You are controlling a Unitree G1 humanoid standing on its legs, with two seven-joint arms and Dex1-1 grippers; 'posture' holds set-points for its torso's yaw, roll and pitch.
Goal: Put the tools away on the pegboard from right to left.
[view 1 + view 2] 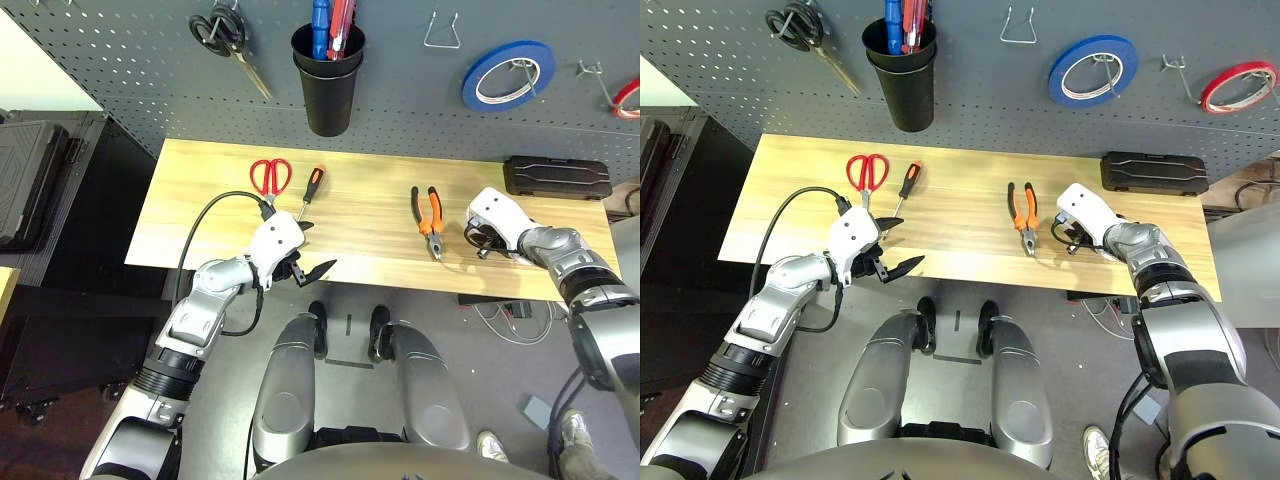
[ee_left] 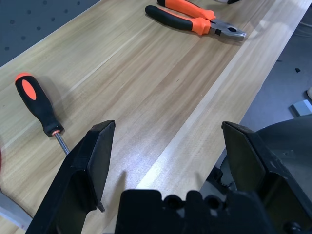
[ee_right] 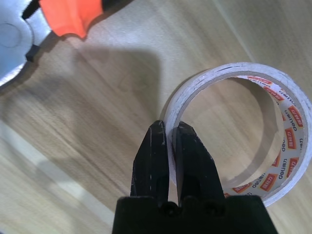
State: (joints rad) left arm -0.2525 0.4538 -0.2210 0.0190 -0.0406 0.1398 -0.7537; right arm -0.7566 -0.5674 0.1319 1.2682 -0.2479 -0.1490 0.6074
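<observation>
My right gripper (image 3: 168, 129) is shut on the wall of the white tape roll (image 3: 287, 122), which lies flat on the wooden table (image 1: 200, 240) at the right, just right of the orange-and-black pliers (image 1: 430, 220). One finger is inside the ring and one outside. The slim screwdriver (image 1: 312, 188) and the red-handled scissors (image 1: 270, 175) lie at the left of the table. My left gripper (image 1: 315, 250) hovers open at the table's front edge, just in front of the screwdriver, with nothing between its fingers (image 2: 97, 161). The pegboard (image 1: 420, 90) rises behind the table.
On the pegboard hang black-handled scissors (image 1: 222, 30), a black cup (image 1: 328, 80) with tools in it, an empty wire hook (image 1: 441, 30), a blue tape roll (image 1: 508, 75) and a red tape roll (image 1: 1238, 85). A black case (image 1: 556, 177) lies at the table's back right.
</observation>
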